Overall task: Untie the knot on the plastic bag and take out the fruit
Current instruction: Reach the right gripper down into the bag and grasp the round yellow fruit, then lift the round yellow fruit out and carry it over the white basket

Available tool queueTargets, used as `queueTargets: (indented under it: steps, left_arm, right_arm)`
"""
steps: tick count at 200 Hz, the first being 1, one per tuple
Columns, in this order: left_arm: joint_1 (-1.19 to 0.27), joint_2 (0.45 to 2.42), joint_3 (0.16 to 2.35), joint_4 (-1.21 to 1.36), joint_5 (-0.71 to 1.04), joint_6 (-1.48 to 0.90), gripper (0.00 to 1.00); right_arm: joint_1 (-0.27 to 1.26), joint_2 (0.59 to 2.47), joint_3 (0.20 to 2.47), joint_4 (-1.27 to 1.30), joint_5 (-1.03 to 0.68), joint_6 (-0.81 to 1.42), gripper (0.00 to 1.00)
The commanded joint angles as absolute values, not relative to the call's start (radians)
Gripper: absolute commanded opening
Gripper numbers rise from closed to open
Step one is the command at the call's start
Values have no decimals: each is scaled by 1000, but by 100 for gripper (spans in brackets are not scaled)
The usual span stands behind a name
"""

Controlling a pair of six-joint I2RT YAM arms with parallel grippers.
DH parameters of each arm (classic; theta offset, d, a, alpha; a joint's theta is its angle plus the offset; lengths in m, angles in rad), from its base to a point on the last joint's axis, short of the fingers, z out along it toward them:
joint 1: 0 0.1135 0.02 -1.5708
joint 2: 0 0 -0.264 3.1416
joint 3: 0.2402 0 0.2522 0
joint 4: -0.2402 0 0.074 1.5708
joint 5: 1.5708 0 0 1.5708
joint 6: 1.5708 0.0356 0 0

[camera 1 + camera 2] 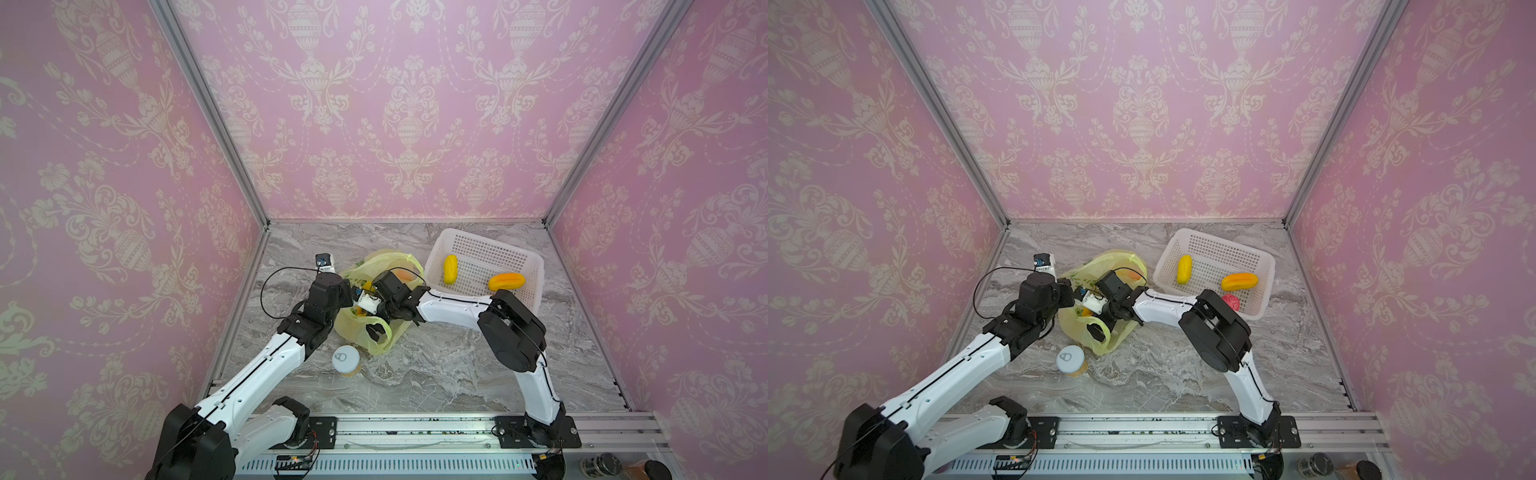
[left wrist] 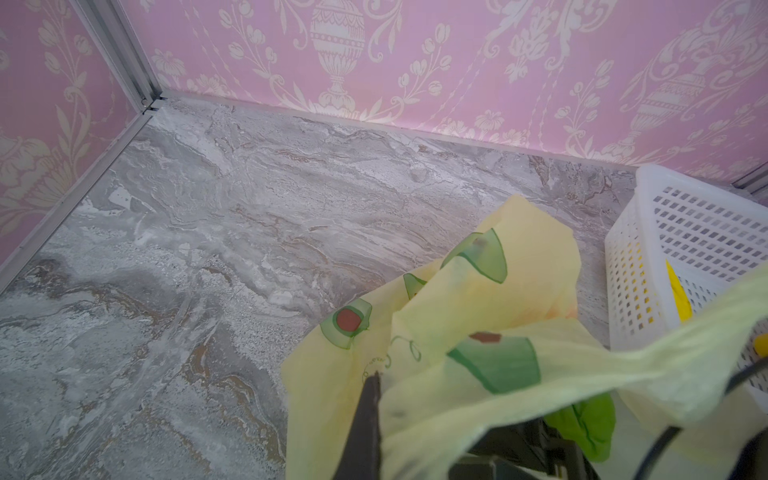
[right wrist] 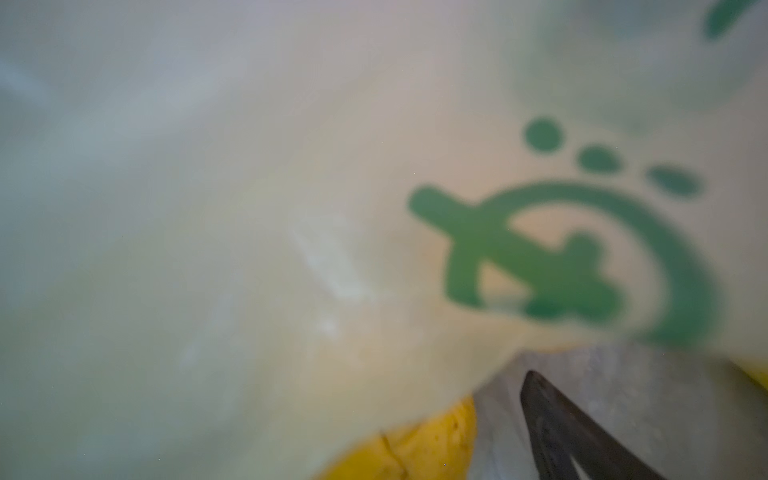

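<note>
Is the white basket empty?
No, in both top views a yellow fruit and an orange fruit lie in the basket.

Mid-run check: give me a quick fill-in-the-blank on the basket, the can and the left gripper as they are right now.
1. In a top view the white basket holds ___ fruits: a yellow fruit, an orange fruit and a pink-red fruit.
2. The left gripper has its jaws ___ on the plastic bag.
3. The round can stands on the table and has a ___ lid.

Missing words: three; shut; white.
</note>
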State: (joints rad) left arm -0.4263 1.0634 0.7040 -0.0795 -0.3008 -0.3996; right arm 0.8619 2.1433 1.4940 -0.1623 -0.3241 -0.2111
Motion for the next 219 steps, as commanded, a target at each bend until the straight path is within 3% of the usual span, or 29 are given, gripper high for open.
queueTargets:
  steps: [1, 16, 68, 152, 182, 219]
  left_arm:
    - [-420, 1052, 694, -64, -272, -416, 0]
    - [-420, 1056, 694, -62, -268, -414, 0]
    - [-420, 1078, 697, -58, -267, -414, 0]
    - [-420, 1092, 704, -64, -261, -420, 0]
    - [-420, 1096, 704, -70, -264, -420, 0]
    - [-420, 1082, 704, -73, -267, -420, 0]
  right_arm:
    - [865, 2191, 1542, -210, -296, -224, 98]
    - [866, 2200, 1555, -217, -293, -219, 93]
    - [865, 2018, 1395, -88, -278, -191, 60]
    - [866, 1643, 1100, -1, -142, -176, 42]
    - [866, 1460, 945, 95, -120, -166, 40]
    - [857, 1261, 827, 167, 38, -162, 32]
